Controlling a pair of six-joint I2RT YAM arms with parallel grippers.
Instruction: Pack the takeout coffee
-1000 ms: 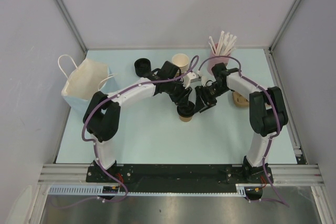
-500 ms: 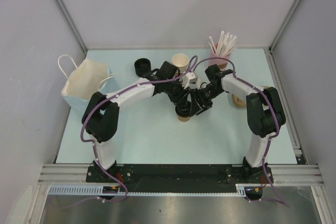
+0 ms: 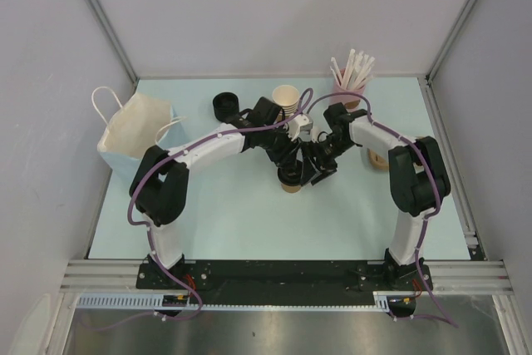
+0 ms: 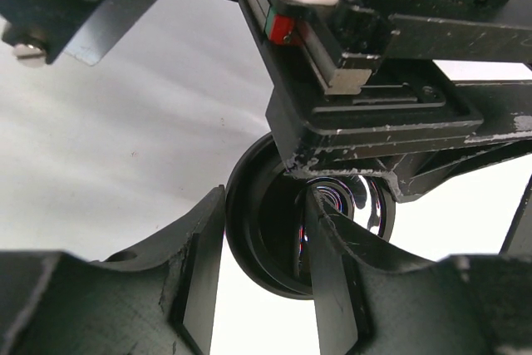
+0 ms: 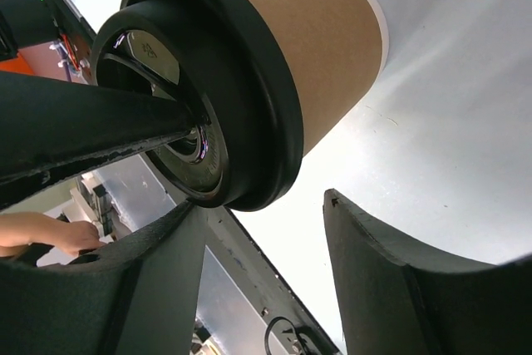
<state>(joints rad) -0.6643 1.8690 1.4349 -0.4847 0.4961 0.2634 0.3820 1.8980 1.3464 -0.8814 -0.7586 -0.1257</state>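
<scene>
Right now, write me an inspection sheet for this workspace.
Surface: pale blue tabletop, no spills seen.
Job's things: takeout coffee standing mid-table, black lid on.
Clutter: white paper bag at left; black round object and stack of lidless cups at back; pink cup of sticks back right; brown item partly hidden by the right arm.
Grippers: left gripper over the lid, grip unclear; right gripper open, coffee ahead of its fingers.
Cables: purple cables loop along both arms.
Surroundings: grey walls on three sides; metal rail at near edge.
</scene>
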